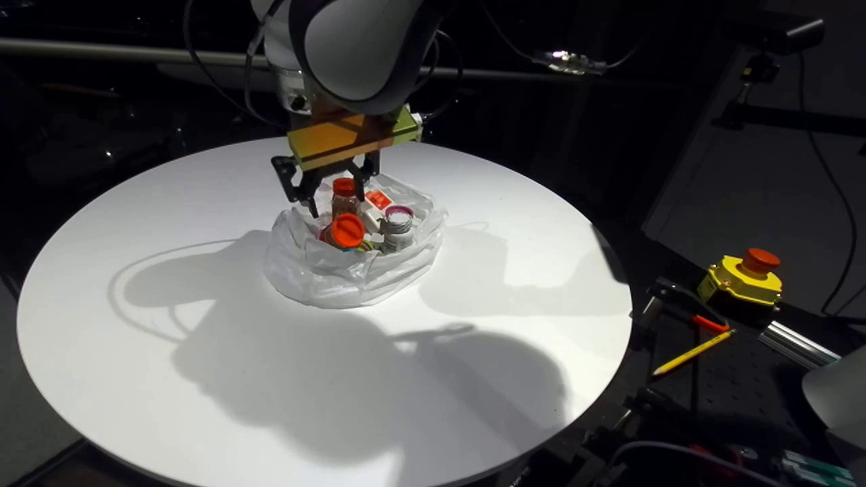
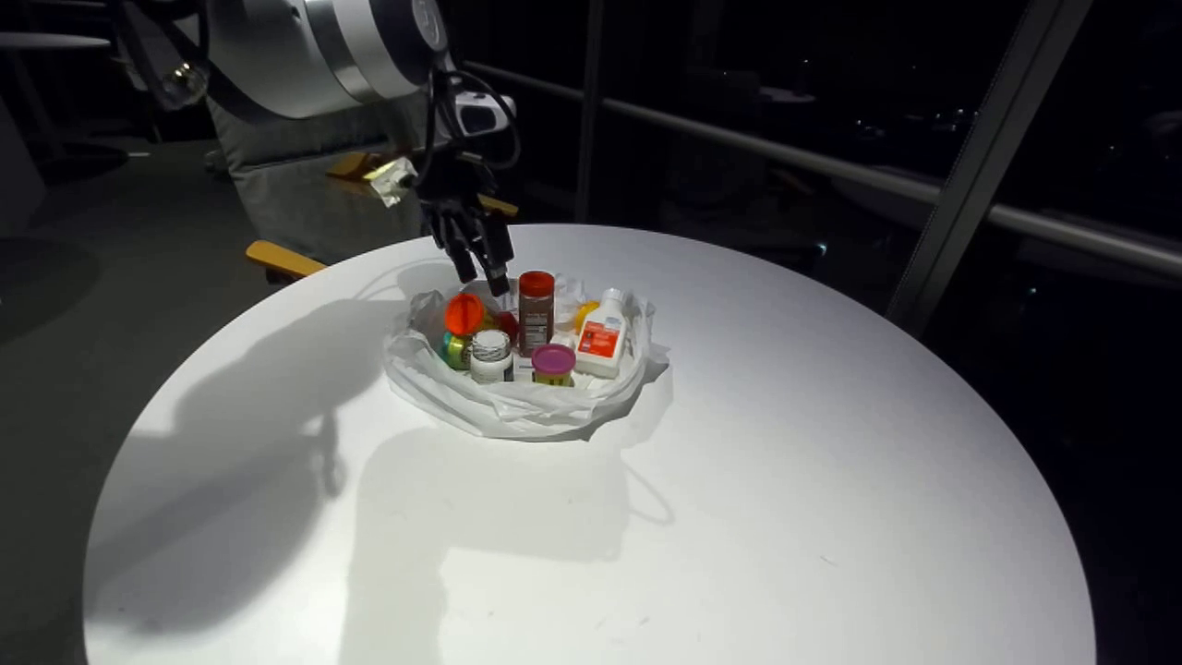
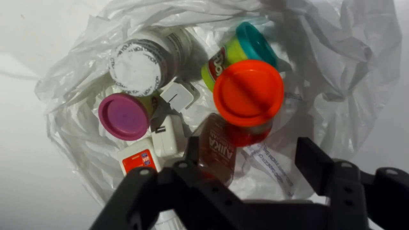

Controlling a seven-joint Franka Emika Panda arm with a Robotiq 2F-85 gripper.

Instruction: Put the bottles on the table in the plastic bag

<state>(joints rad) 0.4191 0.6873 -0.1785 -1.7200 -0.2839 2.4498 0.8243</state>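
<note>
So, only the wrist view shows AJIKA lettering (image 3: 220, 148) (red-brown bottle (image 3: 220, 164), btw). Bottles (image 2: 492, 362) sit in the plastic bag (image 2: 517, 414) toward the surface's (image 2: 739, 499) far edge in both exterior views; gripper (image 1: 338, 207) points down, fingers (image 1: 308, 187) apart.

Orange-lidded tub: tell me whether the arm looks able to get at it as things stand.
Probably yes: nothing lies over the orange-lidded tub in the wrist view, and the open jaws stand over the plastic bag. The red-capped bottle close by may crowd one side, though.
</note>
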